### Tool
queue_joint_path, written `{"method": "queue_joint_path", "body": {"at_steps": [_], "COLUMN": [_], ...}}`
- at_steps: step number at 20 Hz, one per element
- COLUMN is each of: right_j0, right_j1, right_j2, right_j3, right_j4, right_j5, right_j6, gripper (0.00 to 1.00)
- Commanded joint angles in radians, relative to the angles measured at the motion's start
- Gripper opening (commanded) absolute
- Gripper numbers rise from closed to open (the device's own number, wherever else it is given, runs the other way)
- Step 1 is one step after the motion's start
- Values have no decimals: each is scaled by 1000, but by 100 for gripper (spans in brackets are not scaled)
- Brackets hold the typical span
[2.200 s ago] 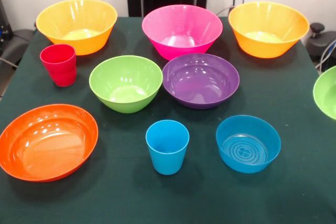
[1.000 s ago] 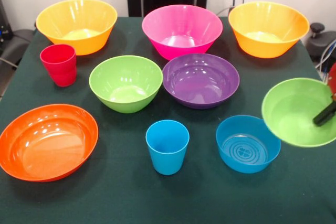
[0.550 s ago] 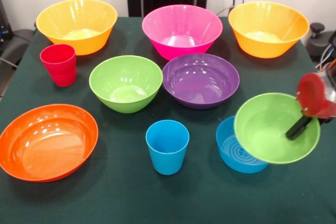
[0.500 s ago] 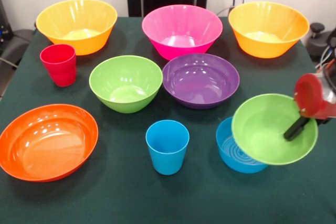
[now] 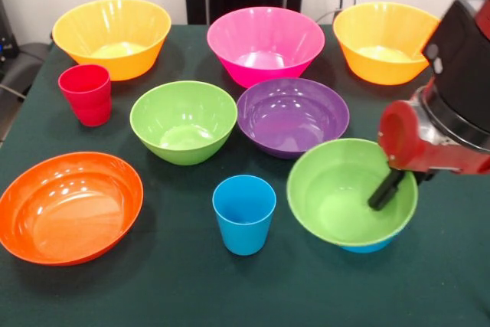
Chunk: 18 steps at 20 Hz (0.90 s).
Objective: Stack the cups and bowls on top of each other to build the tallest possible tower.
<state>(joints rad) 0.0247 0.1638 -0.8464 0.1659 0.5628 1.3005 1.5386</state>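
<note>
My gripper (image 5: 392, 184) comes in from the right and is shut on the rim of the small green bowl (image 5: 337, 197). One black finger (image 5: 385, 191) shows inside the bowl. The green bowl sits tilted over the small blue bowl (image 5: 366, 248), of which only a sliver shows beneath; I cannot tell whether they touch. The sky blue cup (image 5: 243, 214) stands just left of them. The red cup (image 5: 86, 94) stands at the far left.
On the dark green table (image 5: 153, 289) stand a lime green bowl (image 5: 184, 122), a purple bowl (image 5: 283, 112), a wide orange bowl (image 5: 69, 206), a pink bowl (image 5: 265, 44) and two yellow-orange bowls (image 5: 112, 36) (image 5: 383, 44) along the back.
The gripper has carried the small green bowl in from the right edge leftward and down, until it covers the small blue bowl. Everything else has stayed still.
</note>
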Motion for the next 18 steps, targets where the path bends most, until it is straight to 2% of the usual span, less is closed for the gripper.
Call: {"method": "queue_joint_path", "body": {"at_steps": [1, 6, 9, 13, 18], "right_j0": [41, 61, 76, 78, 64], "right_j1": [-104, -158, -197, -235, -242], "right_j2": [198, 232, 242, 291, 317], "right_j3": [227, 300, 372, 456, 470], "right_j4": [-147, -193, -224, -267, -312], "right_j5": [-95, -104, -108, -217, -237], "right_j6": [-354, -363, -317, -305, -324], "gripper": [0, 0, 0, 0, 0]}}
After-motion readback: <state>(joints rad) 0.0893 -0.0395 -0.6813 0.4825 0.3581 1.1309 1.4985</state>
